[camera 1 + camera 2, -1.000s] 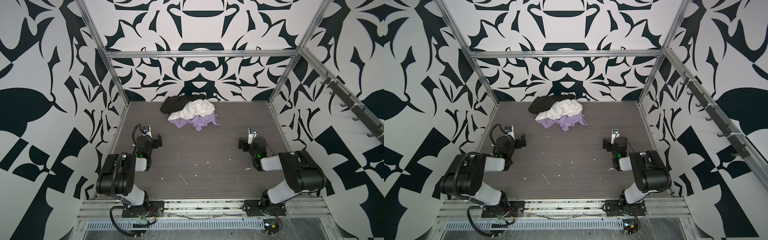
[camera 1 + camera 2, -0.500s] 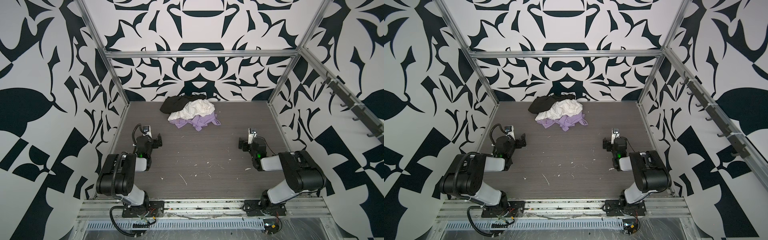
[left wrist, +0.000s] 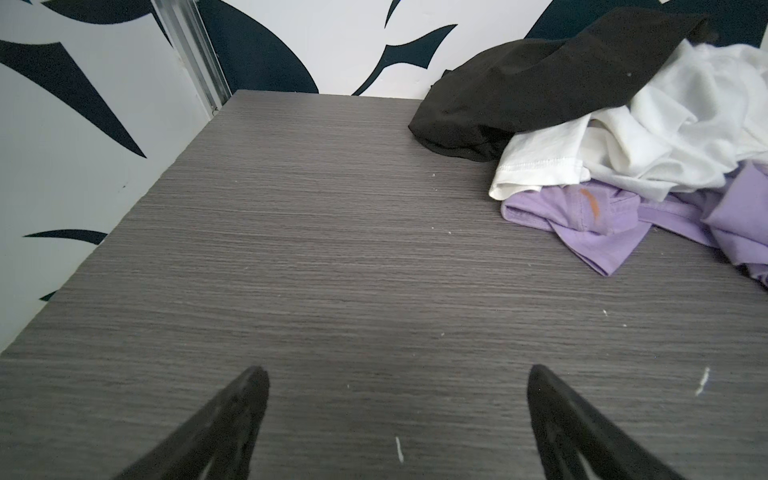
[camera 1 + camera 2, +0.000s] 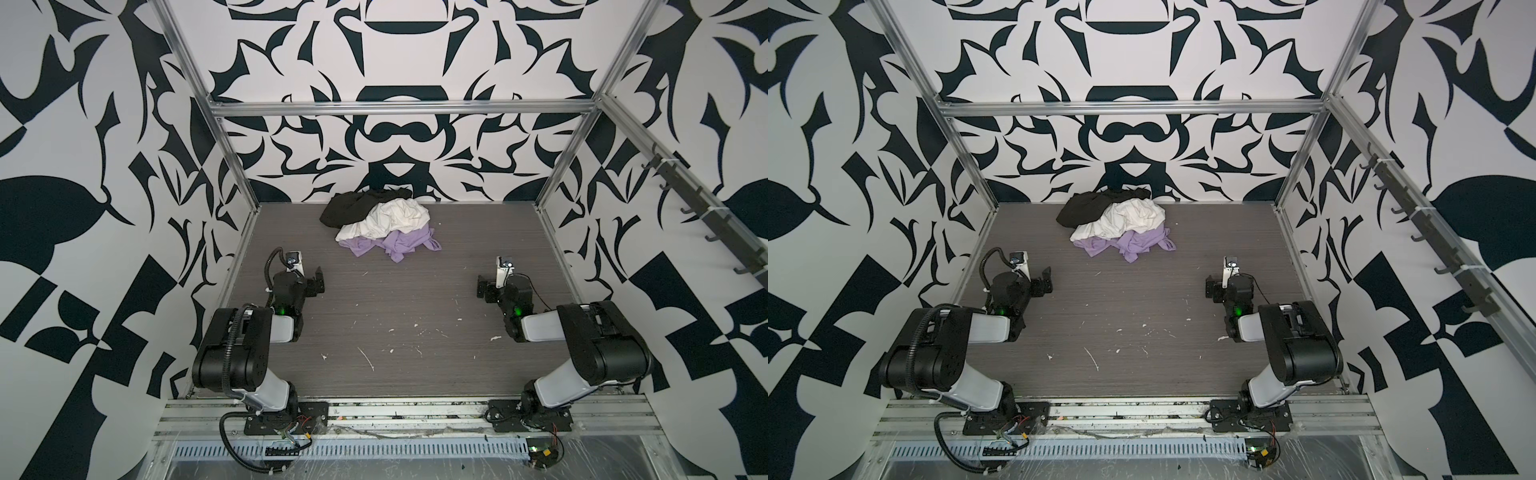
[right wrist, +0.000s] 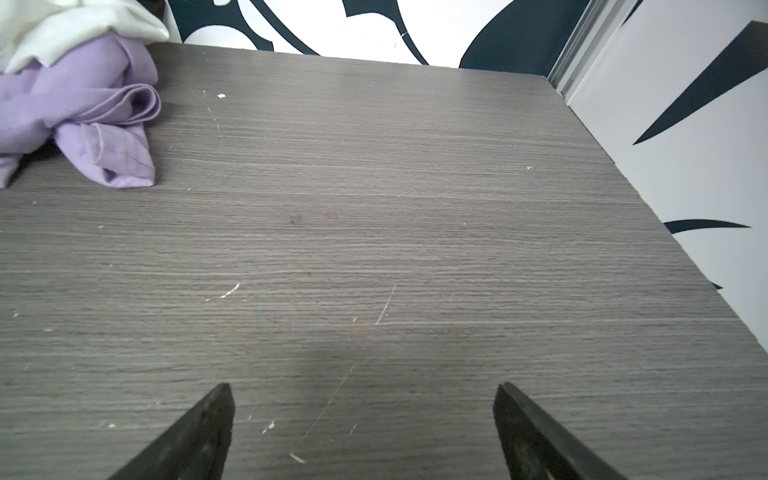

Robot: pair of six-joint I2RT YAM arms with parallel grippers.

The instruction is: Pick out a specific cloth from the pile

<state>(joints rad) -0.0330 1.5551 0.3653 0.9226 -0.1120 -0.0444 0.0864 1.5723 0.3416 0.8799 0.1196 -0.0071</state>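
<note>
Left fingers (image 3: 232, 415) are spread wide apart, low over the desk (image 3: 332, 249). Right fingers (image 5: 203, 428) same, wide apart. Pile (image 4: 380, 218) sits well ahead of both, by the back wall. Cloth (image 4: 405, 245), lavender, is at the pile's near edge, partly under the white one (image 4: 399, 212) w/ the black one (image 4: 349, 205) behind. It's ahead & right of the left fingers, ahead & left of the right fingers.

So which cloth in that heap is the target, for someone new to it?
On the grey table, against the patterned back wall, sits the pile. The cloth spills from its near side, under the white cloth. It alone is lavender; the black cloth lies behind.
</note>
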